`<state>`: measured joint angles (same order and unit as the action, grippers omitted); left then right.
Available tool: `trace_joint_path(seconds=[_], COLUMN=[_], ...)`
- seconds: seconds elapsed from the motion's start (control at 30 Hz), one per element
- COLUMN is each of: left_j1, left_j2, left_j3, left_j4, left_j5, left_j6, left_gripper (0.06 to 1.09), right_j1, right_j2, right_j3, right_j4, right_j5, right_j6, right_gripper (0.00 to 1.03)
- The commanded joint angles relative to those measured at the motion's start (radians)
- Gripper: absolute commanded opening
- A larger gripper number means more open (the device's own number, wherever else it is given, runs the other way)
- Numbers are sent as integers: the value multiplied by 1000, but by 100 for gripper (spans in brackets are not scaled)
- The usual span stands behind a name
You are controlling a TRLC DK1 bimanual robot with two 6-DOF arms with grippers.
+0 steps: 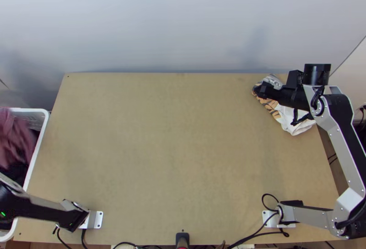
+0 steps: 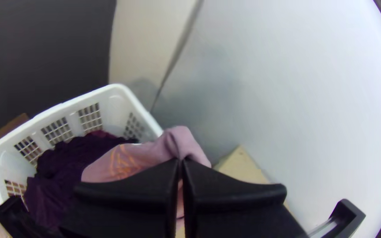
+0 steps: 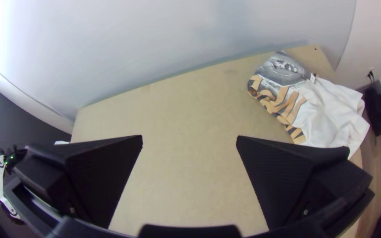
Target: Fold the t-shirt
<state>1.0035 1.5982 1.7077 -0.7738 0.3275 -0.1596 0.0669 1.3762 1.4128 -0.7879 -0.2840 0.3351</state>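
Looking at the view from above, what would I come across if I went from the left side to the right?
White basket with pink cloth in it → the left arm's metal base plate → small dark fixture at the near edge → white printed shirt.

A pale wall [image 1: 174, 20], softly shadowed, rises behind the light wooden table [image 1: 174, 157]. Brown floor [image 3: 378, 169] lies beyond the table's right side; a dark grey surface [image 2: 45, 53], possibly another wall, stands beyond its left.

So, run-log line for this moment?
left gripper: shut on pink cloth, at basket | right gripper: open | printed white cloth: bunched on table, far right
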Motion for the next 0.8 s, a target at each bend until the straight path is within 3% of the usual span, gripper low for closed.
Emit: trace_joint_path(seconds=[0.0,0.3,0.6,0.77], left_j1=[-218,-655,-1200,-1422], left_j2=[-250,-302,-310,-241], left_j3=[26,105,-177,-164], left_j4=[-32,-93,-50,-24], left_j5=[128,107,-68,-131], left_j6=[20,-97,-133,-135], left_gripper=[10,10,10,10], right_j1=[11,11,-13,-49], right_j2=[-12,-48,-46,-32], right_j3=[8,-6,8,29], right_j4=[-16,-57,-66,-66], right_j5=[2,12,32,39], right_j6=[-10,-21,-28,-27], right_gripper=[99,99,99,99])
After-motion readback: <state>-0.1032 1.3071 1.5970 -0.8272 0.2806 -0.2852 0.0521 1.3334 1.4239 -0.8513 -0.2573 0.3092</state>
